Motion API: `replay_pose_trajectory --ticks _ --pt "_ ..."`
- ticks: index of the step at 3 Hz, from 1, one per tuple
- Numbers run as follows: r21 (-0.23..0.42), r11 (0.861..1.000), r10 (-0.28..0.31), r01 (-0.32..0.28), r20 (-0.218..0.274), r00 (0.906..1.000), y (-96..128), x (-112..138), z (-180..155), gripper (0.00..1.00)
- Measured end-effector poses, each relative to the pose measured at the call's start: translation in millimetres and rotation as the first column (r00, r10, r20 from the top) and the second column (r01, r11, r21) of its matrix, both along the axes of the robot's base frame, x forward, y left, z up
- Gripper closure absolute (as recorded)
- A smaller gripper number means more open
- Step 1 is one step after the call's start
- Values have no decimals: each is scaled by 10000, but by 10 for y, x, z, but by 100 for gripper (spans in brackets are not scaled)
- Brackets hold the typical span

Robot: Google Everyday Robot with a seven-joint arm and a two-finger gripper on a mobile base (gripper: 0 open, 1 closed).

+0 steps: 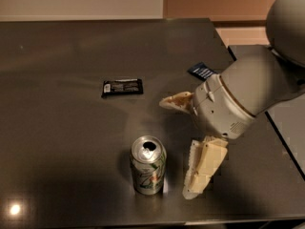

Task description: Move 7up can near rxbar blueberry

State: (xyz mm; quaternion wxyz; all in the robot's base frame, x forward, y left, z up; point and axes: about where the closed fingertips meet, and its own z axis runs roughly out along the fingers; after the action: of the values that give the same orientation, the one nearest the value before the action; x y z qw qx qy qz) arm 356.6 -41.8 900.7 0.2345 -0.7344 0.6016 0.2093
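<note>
Fingers (202, 171) wide apart, 7up can (148, 165) just beside the lower one

1. Your gripper (175, 148), just right of the can, is cream-coloured, with its 2 fingers spread wide. The arm housing (248, 94) behind it is pale grey.
2. The 7up can (148, 168) is silver-white with green markings and an orange-red spot. Its top is shiny silver.
3. The rxbar blueberry (202, 70) is dark blue with white lettering.
4. The other wrapper (122, 87) is black with white print.
5. The table (57, 142) is a glossy dark grey-brown, with 1 bright spot of reflected light near its front left corner.
</note>
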Motion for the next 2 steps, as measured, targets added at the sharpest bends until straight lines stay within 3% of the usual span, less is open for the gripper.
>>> replay_pose_trajectory --ticks 2 --pt "315 9966 768 -762 -169 9969 329 -19 -115 0"
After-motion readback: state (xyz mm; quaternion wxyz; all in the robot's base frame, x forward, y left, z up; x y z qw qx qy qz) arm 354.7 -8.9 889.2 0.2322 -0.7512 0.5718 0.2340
